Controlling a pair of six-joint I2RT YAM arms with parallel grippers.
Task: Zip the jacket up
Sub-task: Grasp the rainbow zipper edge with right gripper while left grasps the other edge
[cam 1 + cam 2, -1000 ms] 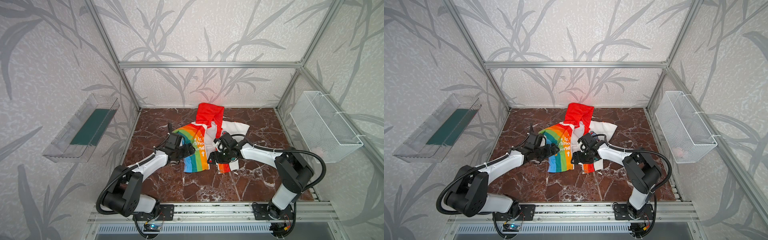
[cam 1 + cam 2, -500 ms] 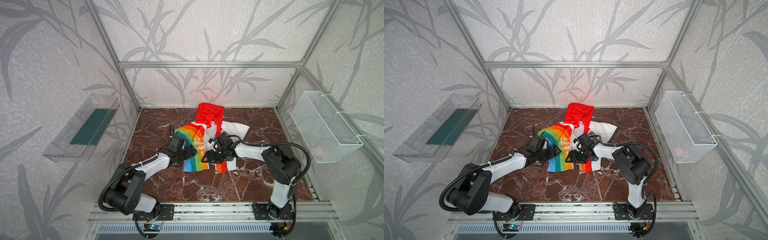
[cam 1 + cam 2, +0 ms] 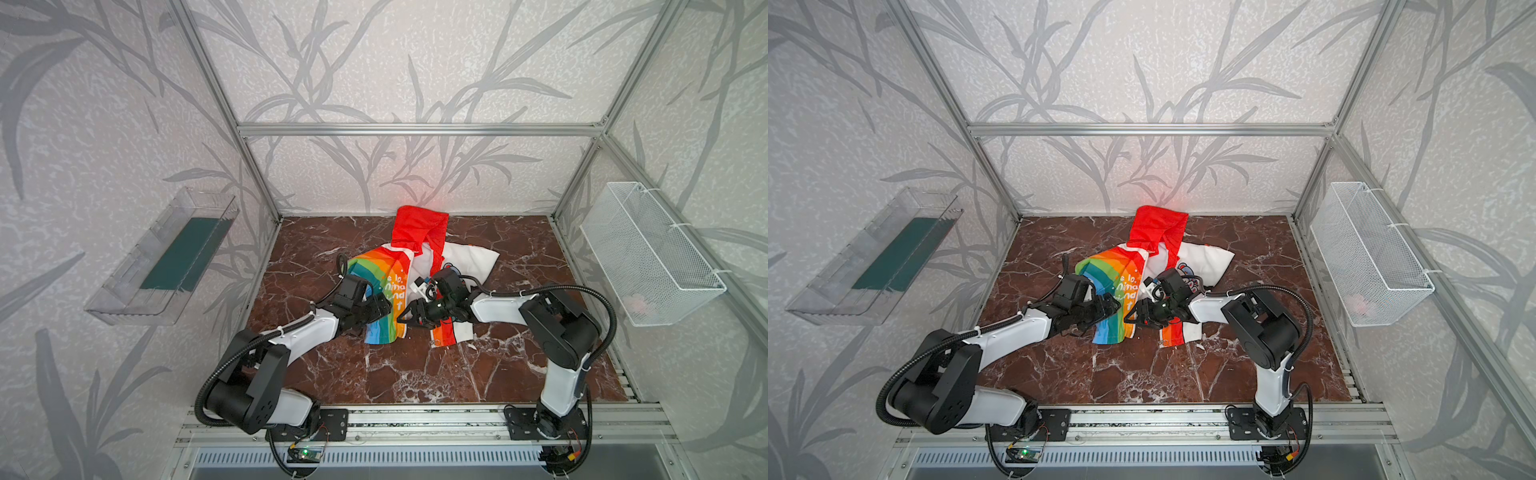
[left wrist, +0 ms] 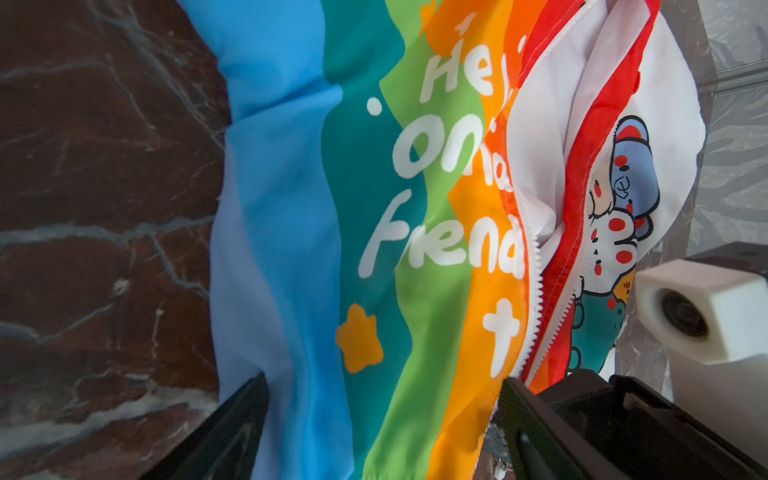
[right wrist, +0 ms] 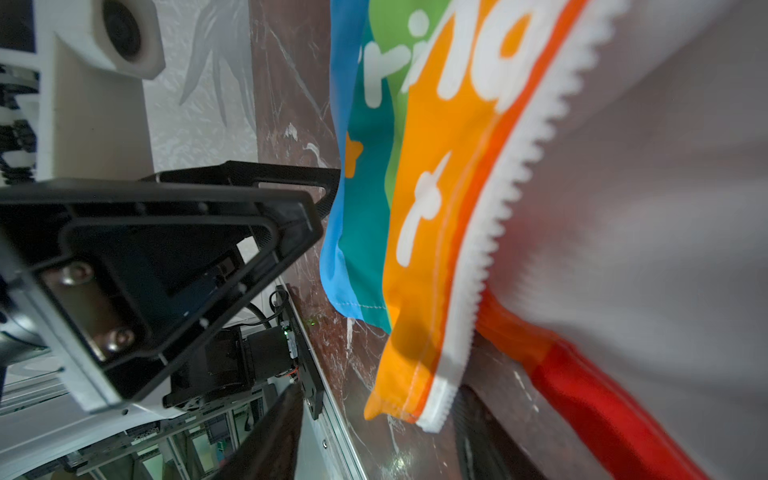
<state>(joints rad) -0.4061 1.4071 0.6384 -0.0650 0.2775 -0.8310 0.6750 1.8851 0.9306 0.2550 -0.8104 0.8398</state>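
Observation:
The jacket (image 3: 469,259) (image 3: 1204,262) lies unzipped on the marble floor, red hood (image 3: 419,224) toward the back. Its rainbow panel (image 3: 374,272) (image 4: 374,208) with white lettering lies on the left, and its white zipper teeth (image 5: 498,208) run along the panel's inner edge. My left gripper (image 3: 385,309) (image 3: 1113,308) (image 4: 382,419) is open wide, its fingers either side of the panel's lower part. My right gripper (image 3: 405,321) (image 3: 1133,318) (image 5: 374,436) is open. The panel's lower zipper corner (image 5: 419,399) hangs between its fingers, not pinched.
A clear tray (image 3: 166,257) hangs on the left wall and a white wire basket (image 3: 648,257) on the right wall. Aluminium posts frame the floor, with a rail (image 3: 415,419) along the front. The two wrists sit close together over the jacket's hem.
My right gripper has moved left to the rainbow panel's lower zipper corner and its jaws have narrowed. The left gripper has shifted slightly toward the panel and stays wide.

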